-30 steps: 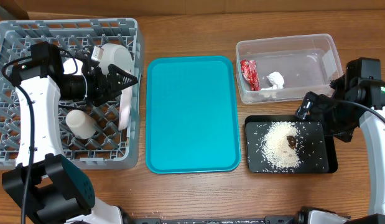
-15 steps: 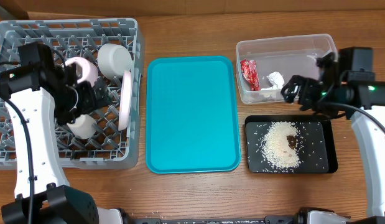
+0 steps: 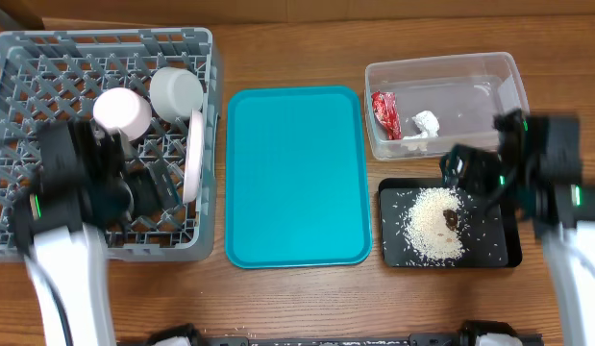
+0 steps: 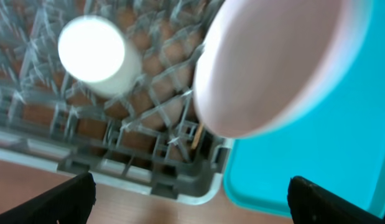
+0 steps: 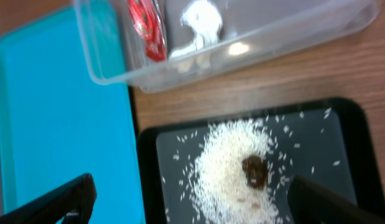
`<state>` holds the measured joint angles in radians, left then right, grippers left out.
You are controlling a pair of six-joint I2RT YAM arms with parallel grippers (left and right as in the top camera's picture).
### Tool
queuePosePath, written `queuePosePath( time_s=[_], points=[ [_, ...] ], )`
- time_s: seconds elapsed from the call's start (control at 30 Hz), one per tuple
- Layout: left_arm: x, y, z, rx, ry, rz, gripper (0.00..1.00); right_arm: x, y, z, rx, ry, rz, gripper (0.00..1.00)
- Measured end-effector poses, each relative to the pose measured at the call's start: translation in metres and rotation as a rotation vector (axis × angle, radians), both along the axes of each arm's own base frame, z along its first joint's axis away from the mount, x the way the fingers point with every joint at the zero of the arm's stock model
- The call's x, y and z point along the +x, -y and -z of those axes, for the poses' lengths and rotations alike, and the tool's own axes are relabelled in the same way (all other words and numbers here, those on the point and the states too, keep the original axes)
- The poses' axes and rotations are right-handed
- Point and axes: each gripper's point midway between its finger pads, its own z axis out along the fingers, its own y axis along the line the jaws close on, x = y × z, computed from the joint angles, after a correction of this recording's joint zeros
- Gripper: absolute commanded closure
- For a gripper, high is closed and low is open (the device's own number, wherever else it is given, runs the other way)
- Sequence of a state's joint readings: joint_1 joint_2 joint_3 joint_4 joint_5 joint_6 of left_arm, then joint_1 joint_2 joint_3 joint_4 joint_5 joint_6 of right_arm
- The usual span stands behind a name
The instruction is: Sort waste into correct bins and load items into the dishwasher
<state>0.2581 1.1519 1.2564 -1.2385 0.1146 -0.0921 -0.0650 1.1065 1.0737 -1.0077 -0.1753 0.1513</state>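
Observation:
The grey dish rack point(image 3: 47, 58) holds the pale pink bowl point(image 3: 121, 111), the grey-green bowl point(image 3: 176, 93) and the white plate point(image 3: 193, 156) standing on edge. The left wrist view shows the plate point(image 4: 273, 62), the white cup point(image 4: 92, 48) and a chopstick tip point(image 4: 196, 135). My left gripper point(image 3: 141, 188) point(image 4: 192, 205) is open and empty over the rack's front right corner. The clear tub point(image 3: 470, 72) holds the red wrapper point(image 3: 385, 113) and tissue point(image 3: 425, 124). The black tray point(image 3: 499, 252) holds rice point(image 3: 433, 226) and a brown lump point(image 3: 452, 217). My right gripper point(image 3: 467, 171) point(image 5: 192, 199) is open above the rice point(image 5: 236, 174).
The teal serving tray point(image 3: 295, 173) lies between the rack and the bins; it also shows in the left wrist view point(image 4: 316, 143) and the right wrist view point(image 5: 61, 112). Bare wooden table runs along the front edge.
My left arm has drawn back from the rack's middle toward its front, and the pink bowl has come into view in the rack. My right gripper swung over the tub, then back over the black tray.

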Motion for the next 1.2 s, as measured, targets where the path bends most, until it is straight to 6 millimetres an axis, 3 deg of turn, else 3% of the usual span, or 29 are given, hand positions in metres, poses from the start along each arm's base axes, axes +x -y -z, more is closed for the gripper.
queuePosePath(
  time_s=[0.23, 0.37, 0.53, 0.67, 1.03, 1.2],
  points=[
    [-0.056, 0.026, -0.077, 0.158, 0.579, 0.079, 0.0, -0.047, 0.011, -0.053, -0.06, 0.435, 0.088, 0.0],
    [-0.09, 0.033, -0.091, 0.193, 0.698, 0.083, 0.0, -0.069, 0.013, -0.057, -0.07, 0.467, 0.107, 0.01],
    [-0.116, 0.039, -0.086, 0.199, 0.72, 0.083, 0.0, -0.08, 0.013, -0.041, -0.069, 0.399, 0.111, 0.0],
    [-0.129, 0.041, -0.059, 0.171, 0.609, 0.086, 0.0, -0.088, 0.013, -0.028, -0.07, 0.338, 0.114, 0.0],
    [-0.13, 0.042, -0.054, 0.165, 0.59, 0.087, 0.0, -0.098, 0.013, -0.014, -0.069, 0.267, 0.118, 0.0],
    [-0.13, 0.042, -0.054, 0.165, 0.589, 0.087, 0.0, -0.099, 0.012, -0.018, -0.065, 0.328, 0.115, 0.0]
  ],
)
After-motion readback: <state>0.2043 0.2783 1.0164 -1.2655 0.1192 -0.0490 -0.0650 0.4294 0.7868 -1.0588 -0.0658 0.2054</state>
